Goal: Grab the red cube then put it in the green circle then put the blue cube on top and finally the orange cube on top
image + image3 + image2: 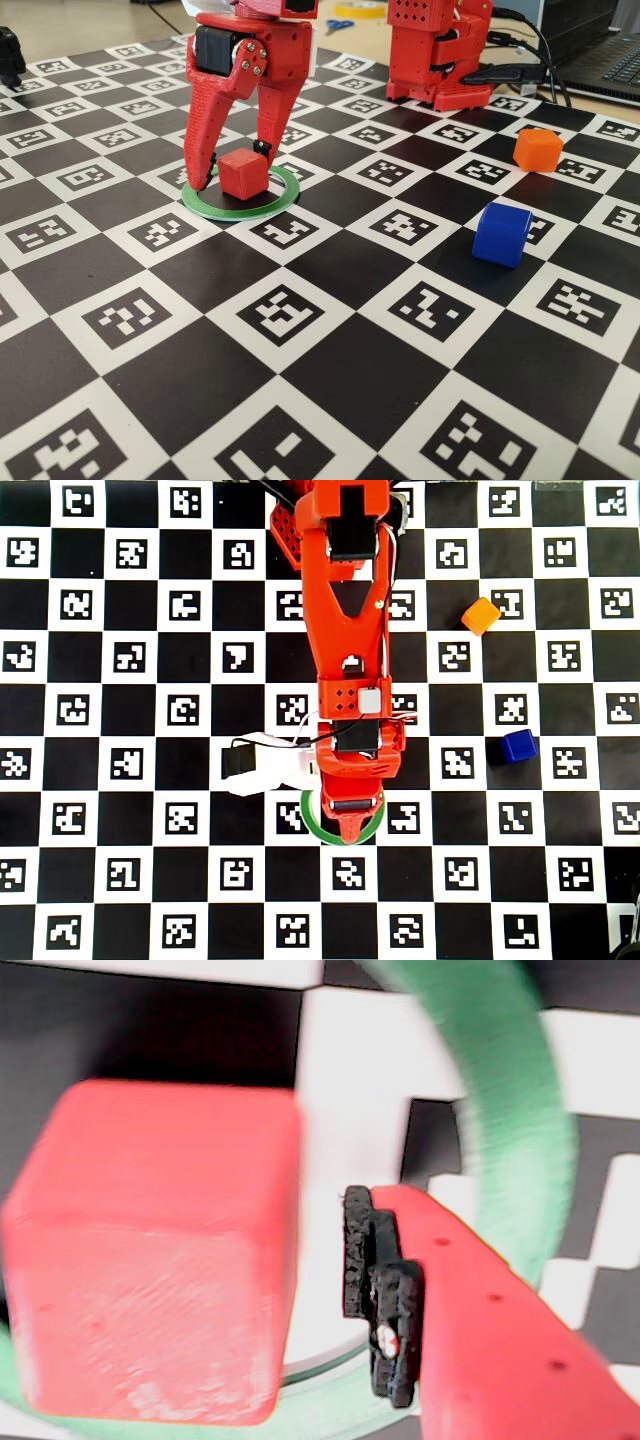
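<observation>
Your gripper point(235, 170) stands with its jaws parted around the red cube point(243, 173), left of centre in the fixed view. One finger tip reaches the desk at the cube's left, on or just beside the ring; the other comes down behind the cube's right edge. In the wrist view a clear strip of white surface separates the black padded finger point(385, 1300) from the cube's right face, so on that side nothing is clamped. You cannot confirm contact on the opposite face; it is not visible.

The red cube point(155, 1250) sits flat on the desk inside the green circle point(283, 199), one corner turned towards the fixed camera. It has equal sides, so no long axis. Its surface is matte plastic with fine layer lines and rounded edges.

The green circle point(505, 1110) is a thin flat ring lying on the checkered marker board point(330, 400). In the overhead view the arm covers most of the ring point(312, 821) and hides the cube.

The blue cube point(502, 234) lies at the right of the fixed view, slightly tilted, well apart from the ring. The orange cube point(538, 150) rests further back at upper right. Both appear on the right in the overhead view, blue point(518, 746) below orange point(481, 615).
</observation>
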